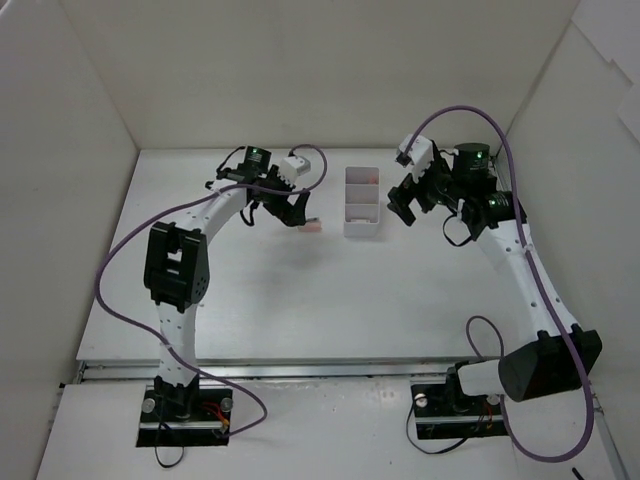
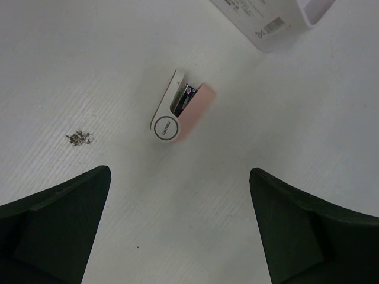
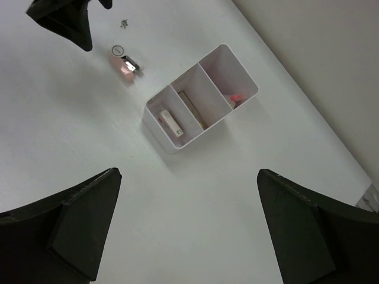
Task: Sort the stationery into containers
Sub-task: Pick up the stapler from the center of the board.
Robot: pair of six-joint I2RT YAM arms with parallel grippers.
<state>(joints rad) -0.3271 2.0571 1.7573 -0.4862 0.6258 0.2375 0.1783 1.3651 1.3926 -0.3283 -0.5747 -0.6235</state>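
Closest to my left wrist lens are the two dark fingers (image 2: 53,231) of the left gripper (image 2: 179,171), spread wide with nothing between them. Just ahead of the tips, roughly centred on the gap, a small pink piece (image 2: 180,112) with a white side and a round button lies flat on the table (image 2: 249,177). It touches neither finger. Farther ahead, toward the right finger's side, is one corner of the white box (image 2: 266,23), cut off by the frame. A scatter of dark specks (image 2: 78,138) lies ahead of the left finger.

The right gripper (image 3: 189,173) is likewise spread and empty. It hangs over the table with the box well ahead of its tips, in line with the gap between them.

From there I can look into all three compartments. The one nearest the fingers holds a cream block (image 3: 169,118), the middle one a tan piece (image 3: 192,106), and the farthest one something orange-pink (image 3: 237,97). By my reading the sorting is mostly done. The pink piece is the only item I can find outside the box, and it lies beside the box, apart from its wall. What remains is to grasp it with the left gripper and drop it into a compartment.

Some things I can't settle:
- The tan piece is half hidden by a divider, so its shape is unclear.
- The orange-pink item is too small for me to tell whether it is one stick or two.
- The print on the pink piece's button is unreadable.
- From overhead the arms cover part of the table, so something could lie under them.
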